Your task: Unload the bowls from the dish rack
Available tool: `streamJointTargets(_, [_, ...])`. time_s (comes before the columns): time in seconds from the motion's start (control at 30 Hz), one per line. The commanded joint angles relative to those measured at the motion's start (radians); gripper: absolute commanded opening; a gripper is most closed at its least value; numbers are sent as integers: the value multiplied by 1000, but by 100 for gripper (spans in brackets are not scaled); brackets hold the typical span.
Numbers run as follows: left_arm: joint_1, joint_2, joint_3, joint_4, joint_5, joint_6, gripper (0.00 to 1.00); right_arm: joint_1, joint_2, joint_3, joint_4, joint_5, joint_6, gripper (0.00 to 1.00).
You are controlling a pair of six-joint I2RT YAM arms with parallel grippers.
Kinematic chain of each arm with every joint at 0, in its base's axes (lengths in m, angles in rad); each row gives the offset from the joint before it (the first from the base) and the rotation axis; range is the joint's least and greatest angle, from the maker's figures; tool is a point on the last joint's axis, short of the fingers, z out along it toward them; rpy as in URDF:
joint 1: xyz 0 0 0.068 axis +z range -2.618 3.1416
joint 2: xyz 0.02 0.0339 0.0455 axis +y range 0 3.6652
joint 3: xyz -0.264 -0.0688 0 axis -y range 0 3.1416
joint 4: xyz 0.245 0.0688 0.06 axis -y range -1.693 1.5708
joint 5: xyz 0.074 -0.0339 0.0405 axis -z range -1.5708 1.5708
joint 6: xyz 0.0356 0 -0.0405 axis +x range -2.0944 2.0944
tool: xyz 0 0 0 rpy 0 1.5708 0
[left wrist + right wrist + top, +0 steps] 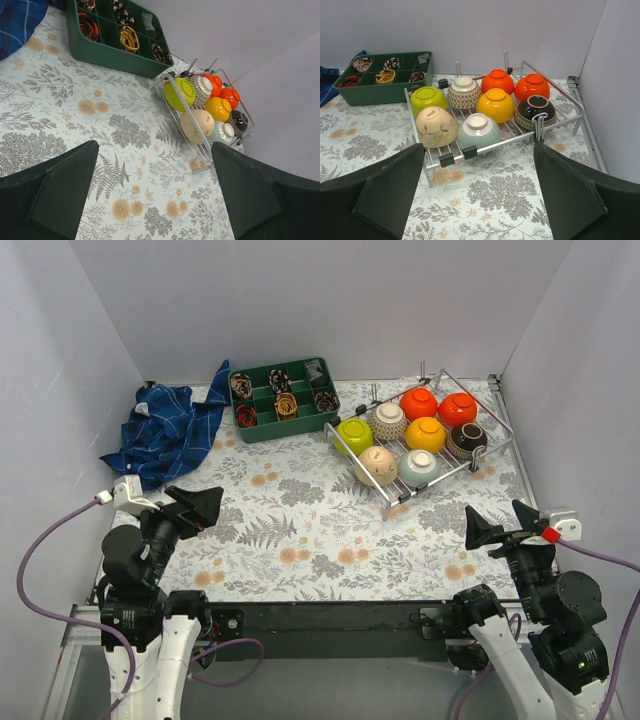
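The silver wire dish rack [450,475] stands at the back right of the table and holds several bowls upside down. The back row has lime green [354,433], white dotted [390,420] and two red-orange [418,402] [457,409]. The front row has beige [377,464], pale mint [418,466], yellow-orange [426,432] and dark patterned [466,440]. My left gripper [200,506] is open and empty, far left of the rack. My right gripper [497,523] is open and empty, just in front of the rack [510,141]. In the right wrist view the mint bowl [478,131] is nearest.
A green compartment tray [290,425] with small items sits behind and left of the rack. A blue checked cloth [165,430] lies at the back left. White walls close in the back and both sides. The flowered tablecloth [300,530] lies between the arms and the rack.
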Motion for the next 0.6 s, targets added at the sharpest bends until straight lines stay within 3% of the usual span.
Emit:
streamJointTargets(0.0, [7, 57, 7, 13, 8, 2, 98, 7, -75, 4, 18, -20, -3, 99])
streamJointTargets(0.2, [6, 149, 12, 22, 38, 7, 98, 7, -11, 3, 19, -40, -14, 98])
streamJointTargets(0.4, [6, 260, 18, 48, 76, 68, 98, 7, 236, 23, 16, -66, -20, 98])
streamJointTargets(0.57, [-14, 242, -27, 116, 48, 55, 98, 7, 484, 79, 18, -94, -3, 99])
